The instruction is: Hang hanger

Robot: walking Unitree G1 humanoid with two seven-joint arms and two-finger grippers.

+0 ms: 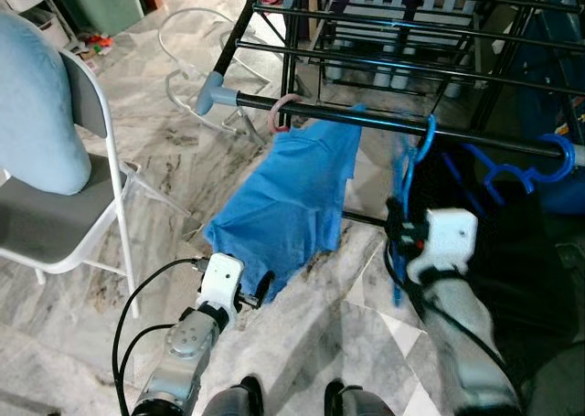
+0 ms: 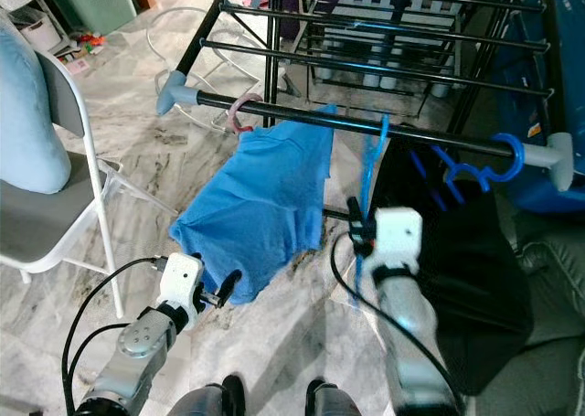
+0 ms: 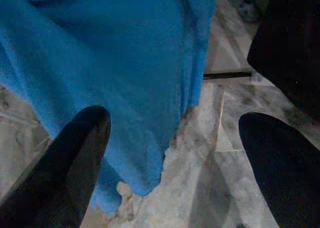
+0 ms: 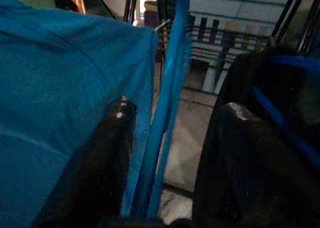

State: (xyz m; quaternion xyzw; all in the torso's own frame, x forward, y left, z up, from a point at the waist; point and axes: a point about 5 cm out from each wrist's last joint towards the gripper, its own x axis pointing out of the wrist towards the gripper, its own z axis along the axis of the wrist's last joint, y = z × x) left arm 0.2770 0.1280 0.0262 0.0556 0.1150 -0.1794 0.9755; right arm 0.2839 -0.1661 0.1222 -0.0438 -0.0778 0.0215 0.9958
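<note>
A thin blue hanger [image 1: 413, 165] hangs by its hook from the front black bar of the drying rack [image 1: 384, 119]. My right gripper [image 1: 395, 219] is just below the bar, open, with the hanger's stem [image 4: 167, 107] running between its fingers [image 4: 107, 153], close to one of them. A blue T-shirt [image 1: 292, 197] hangs to the left of it on a pink hanger [image 1: 285, 112]. To the right, another blue hanger [image 1: 516, 169] carries a black garment [image 1: 512, 251]. My left gripper [image 1: 260, 288] is low, open, by the T-shirt's lower hem [image 3: 145, 183].
A white folding chair [image 1: 96, 160] with a light blue cushion [image 1: 32, 114] stands at the left. White wire hoops [image 1: 187, 59] lie on the marble floor behind the rack's left end. A dark blue bulk [image 1: 548, 59] is at the far right.
</note>
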